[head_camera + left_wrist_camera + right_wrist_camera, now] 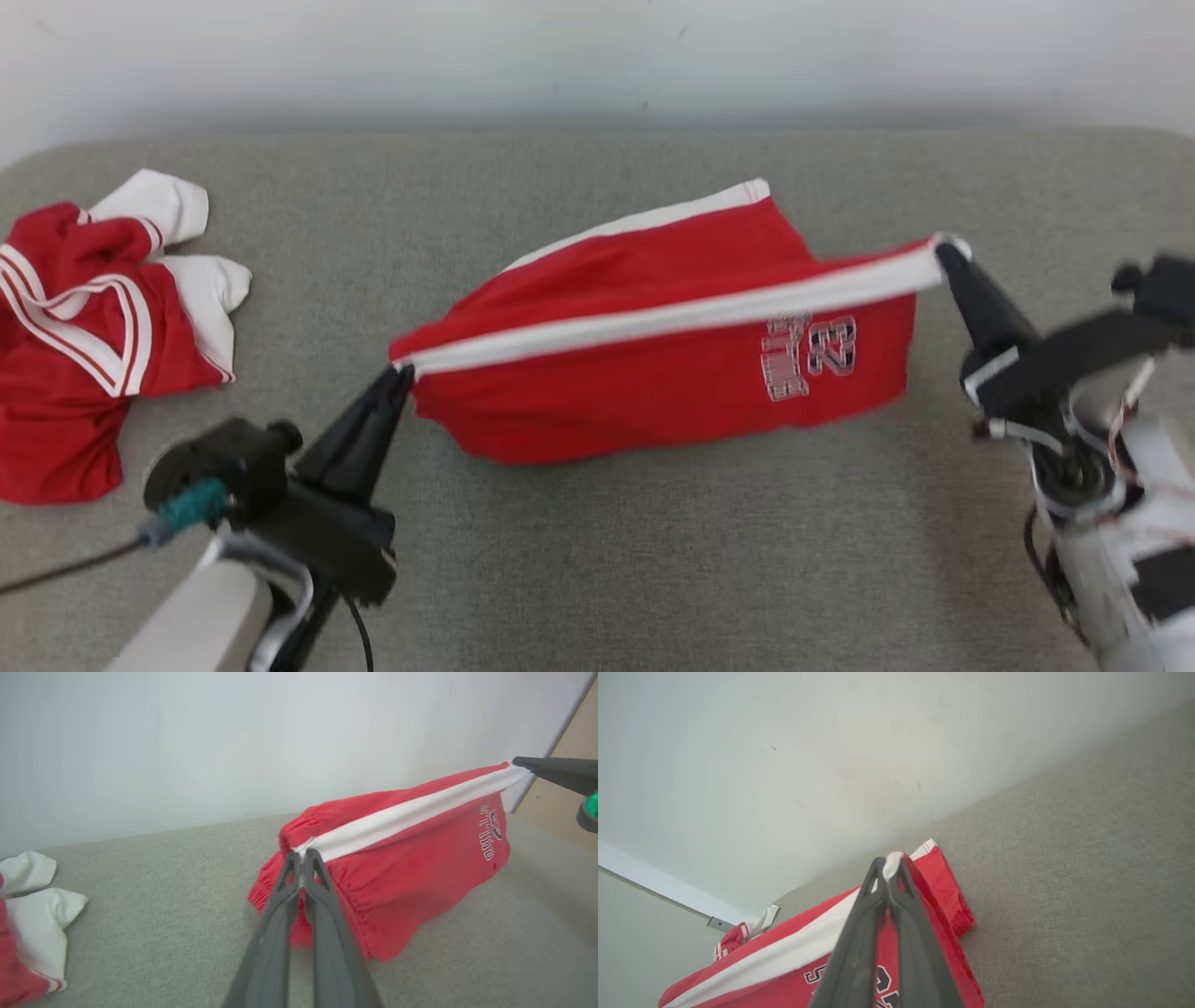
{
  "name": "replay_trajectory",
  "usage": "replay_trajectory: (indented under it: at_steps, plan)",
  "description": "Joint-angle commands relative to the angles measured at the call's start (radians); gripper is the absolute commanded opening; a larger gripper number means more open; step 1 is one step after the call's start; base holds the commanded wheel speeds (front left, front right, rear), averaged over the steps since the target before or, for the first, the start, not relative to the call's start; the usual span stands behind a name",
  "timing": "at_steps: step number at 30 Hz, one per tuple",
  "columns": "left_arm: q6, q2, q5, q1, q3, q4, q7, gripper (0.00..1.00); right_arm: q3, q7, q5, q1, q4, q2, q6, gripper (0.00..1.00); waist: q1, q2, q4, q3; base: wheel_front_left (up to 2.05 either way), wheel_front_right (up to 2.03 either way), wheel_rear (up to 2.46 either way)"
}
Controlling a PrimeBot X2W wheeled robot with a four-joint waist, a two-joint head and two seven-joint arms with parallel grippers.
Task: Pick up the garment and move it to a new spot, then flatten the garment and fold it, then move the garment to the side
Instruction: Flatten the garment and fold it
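Garment in carry, read from nine o'clock across to three.

(a) At nine o'clock of the head view a second garment (84,317), red with white trim, lies crumpled on the grey bench (653,569), well apart from my work.

(b) Rising from seven o'clock, my left jaws are closed to a thin pinch on one end of the white stripe (672,317) that runs along the garment (653,401). The left wrist view shows the gathered waistband bunched just beyond the tips.

(c) The garment, a pair of red shorts, hangs over the centre of the bench. It is stretched taut along the stripe, which climbs from my left tips toward three o'clock, and the printed number (808,355) is on the face toward me. Its lower edge sags to the bench; whether it rests there or hangs just above, I cannot tell.

(d) At three o'clock my right jaws are likewise closed tight on the other end of the stripe. In the right wrist view a small white tuft shows between the tips.

Hazards, as I judge them:
- **Losing an end:** each hold takes very little cloth, so spreading my arms further could pull an end free, and the garment would drop in a heap.
- **Creasing:** the sagging edge may drag on the bench fabric and roll under, leaving a crease to flatten.
- **Tangling:** setting down too far toward nine o'clock would tangle it with the second garment.
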Motion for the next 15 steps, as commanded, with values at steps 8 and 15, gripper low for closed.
replay_trajectory:
  at_steps: [8,15]
  plan:
    - [-0.005,-0.013,-0.072,-0.217,-0.056,0.142,0.006,0.00,0.036,0.046,-0.125,-0.330,0.269,0.037,-0.002,0.00,-0.0002,-0.0001,0.059,0.155,0.00,0.00,0.00]
    - [-0.005,-0.022,-0.162,-0.389,-0.149,0.232,-0.002,0.00,0.109,0.013,-0.218,-0.543,0.446,0.058,-0.002,0.00,-0.0002,-0.0001,0.089,0.240,0.00,0.00,0.00]
